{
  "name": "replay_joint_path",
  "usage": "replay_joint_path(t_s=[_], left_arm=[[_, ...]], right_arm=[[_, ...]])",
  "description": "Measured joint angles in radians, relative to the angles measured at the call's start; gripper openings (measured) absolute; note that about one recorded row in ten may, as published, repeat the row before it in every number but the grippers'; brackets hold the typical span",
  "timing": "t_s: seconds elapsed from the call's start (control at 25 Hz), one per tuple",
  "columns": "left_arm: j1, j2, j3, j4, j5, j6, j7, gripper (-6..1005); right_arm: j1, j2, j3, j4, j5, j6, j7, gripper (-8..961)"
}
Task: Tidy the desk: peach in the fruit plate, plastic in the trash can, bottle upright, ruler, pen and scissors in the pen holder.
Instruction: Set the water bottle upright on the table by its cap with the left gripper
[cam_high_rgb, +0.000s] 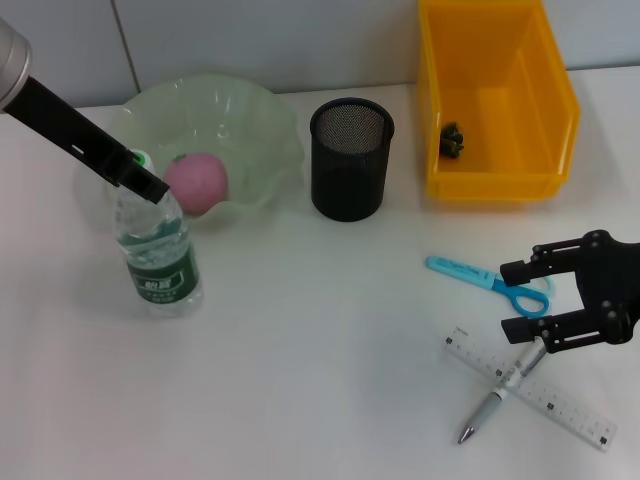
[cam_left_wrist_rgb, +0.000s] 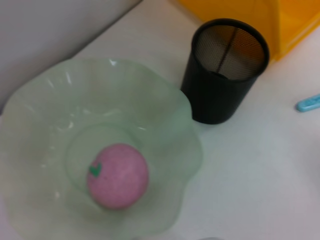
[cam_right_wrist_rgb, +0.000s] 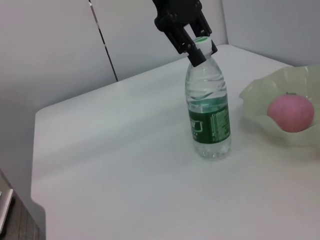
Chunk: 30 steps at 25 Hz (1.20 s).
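Note:
The bottle (cam_high_rgb: 160, 255) stands upright on the table in front of the fruit plate (cam_high_rgb: 262, 120). My left gripper (cam_high_rgb: 145, 175) is at its cap, and in the right wrist view the left gripper (cam_right_wrist_rgb: 200, 42) has its fingers closed on either side of the white cap of the bottle (cam_right_wrist_rgb: 209, 115). The pink peach (cam_high_rgb: 197, 182) lies in the plate. My right gripper (cam_high_rgb: 512, 300) hangs open just right of the blue scissors (cam_high_rgb: 490, 280) and above the pen (cam_high_rgb: 500, 392), which lies across the ruler (cam_high_rgb: 545, 395). The black mesh pen holder (cam_high_rgb: 350, 158) holds nothing I can see.
A yellow bin (cam_high_rgb: 495, 185) stands at the back right with a dark crumpled piece (cam_high_rgb: 452, 140) inside. In the left wrist view the peach (cam_left_wrist_rgb: 117, 175) rests in the plate (cam_left_wrist_rgb: 175, 100) beside the pen holder (cam_left_wrist_rgb: 225, 70). The table edge runs past the bottle.

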Motion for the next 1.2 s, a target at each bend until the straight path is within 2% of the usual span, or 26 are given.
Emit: replay_joint_path(t_s=[1.2], left_arm=[[0.014, -0.014, 0.005, 0.025, 0.057, -0.04, 0.014, 448]], right_arm=[[0.006, 0.0, 0.0, 0.0, 0.004, 0.002, 0.0, 710]])
